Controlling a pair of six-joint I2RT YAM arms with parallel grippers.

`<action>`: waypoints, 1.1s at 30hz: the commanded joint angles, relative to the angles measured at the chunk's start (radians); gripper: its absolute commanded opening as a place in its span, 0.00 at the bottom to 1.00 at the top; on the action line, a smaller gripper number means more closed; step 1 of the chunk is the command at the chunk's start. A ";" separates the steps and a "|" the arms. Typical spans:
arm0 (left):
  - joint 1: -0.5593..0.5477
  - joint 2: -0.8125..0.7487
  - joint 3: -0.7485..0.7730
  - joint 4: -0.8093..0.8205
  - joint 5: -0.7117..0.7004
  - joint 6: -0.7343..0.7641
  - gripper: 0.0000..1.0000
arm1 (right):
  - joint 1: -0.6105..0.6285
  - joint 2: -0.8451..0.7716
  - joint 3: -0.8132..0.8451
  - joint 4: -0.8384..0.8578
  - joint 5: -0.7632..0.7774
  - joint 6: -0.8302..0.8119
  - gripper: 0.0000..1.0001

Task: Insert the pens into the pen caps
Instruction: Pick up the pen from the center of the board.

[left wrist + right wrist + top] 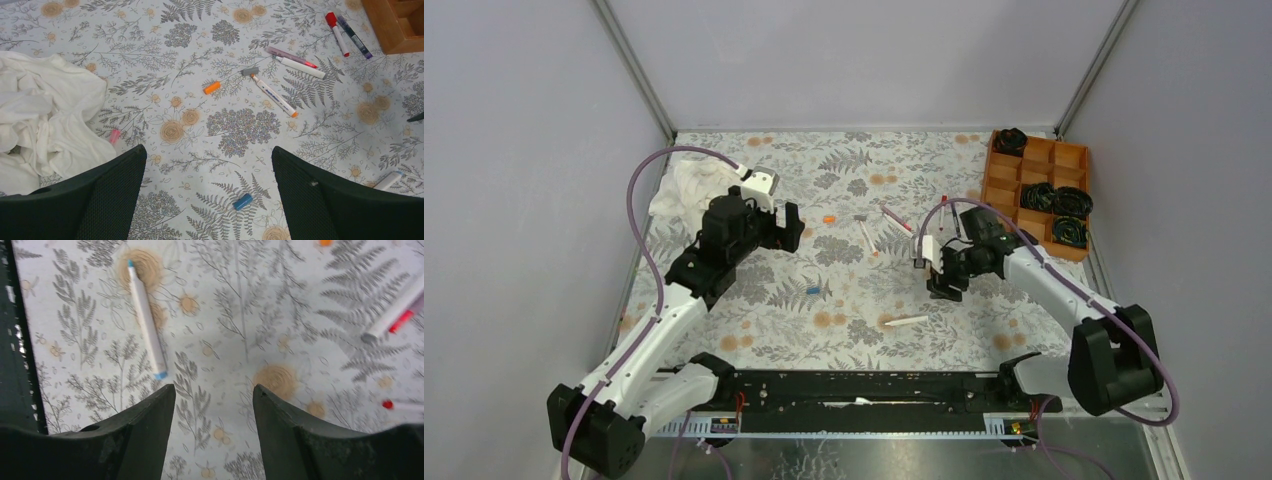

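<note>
Pens lie scattered on the floral tablecloth (150, 60): an orange-tipped pen (272, 95) mid-table, a blue-tipped pen (146, 320) bare just ahead of the right gripper (214, 390). The orange cap (212, 88) and blue cap (243, 201) lie loose, apart from any pen, so most capping seems left to do. The right gripper hangs part open and the left gripper (207, 155) spread wide, both empty.

Right gripper (212, 394): I see both dark fingers spread apart, with only printed cloth in the gap.
Blue-tipped pen (146, 322): white barrel, blue at both ends, lying flat just beyond my left finger.
Right edge: white pen (395, 310) beside a pinkish-red pen (401, 320), both blurred.
Cloth (240, 330): grey ferns and tan flowers.
</note>
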 commanded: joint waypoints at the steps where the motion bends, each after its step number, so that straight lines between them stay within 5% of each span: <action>1: 0.007 -0.020 0.026 0.018 0.008 -0.006 0.98 | 0.101 0.051 -0.027 0.010 -0.069 0.004 0.65; 6: 0.007 -0.022 0.024 0.017 0.000 -0.004 0.98 | 0.274 0.169 -0.028 0.062 0.058 0.037 0.61; 16: 0.007 -0.024 0.024 0.018 0.011 -0.005 0.98 | 0.400 0.261 -0.042 0.108 0.149 0.069 0.52; 28: 0.006 -0.025 0.023 0.020 0.011 -0.008 0.98 | 0.445 0.332 -0.025 0.147 0.339 0.109 0.24; 33: 0.007 -0.023 0.021 0.021 0.005 -0.005 0.98 | 0.445 0.328 -0.027 0.159 0.369 0.118 0.33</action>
